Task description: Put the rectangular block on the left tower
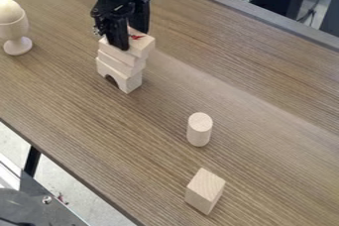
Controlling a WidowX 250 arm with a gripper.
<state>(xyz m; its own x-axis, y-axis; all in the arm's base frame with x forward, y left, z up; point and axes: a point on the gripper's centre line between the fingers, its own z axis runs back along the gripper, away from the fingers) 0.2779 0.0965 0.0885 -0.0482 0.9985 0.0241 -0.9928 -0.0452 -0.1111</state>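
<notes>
In the upper left of the frame, the black gripper (pixel 133 39) is seen pointing down at the top of a tower (pixel 123 77) of pale wooden pieces. The rectangular block (pixel 142 46) is placed uppermost there, with a small red mark visible on its upper face. Whether it is grasped or released cannot be told — the gripper is set right at it, and part of it is hidden behind the black parts. Beneath it a flat middle block (pixel 118 62) is stacked, and the lowest place is taken by an arch block (pixel 132 83), its curved opening turned toward the lower left.

At the left edge a wooden cup (pixel 13 29) is stood upright, with a rounded piece (pixel 9 11) seated in it. Just below the centre an upright cylinder (pixel 199 132) is seen — and, near the bottom, an angular block (pixel 204 191), well apart from the tower. All are supported by the brown table (pixel 265 141).
</notes>
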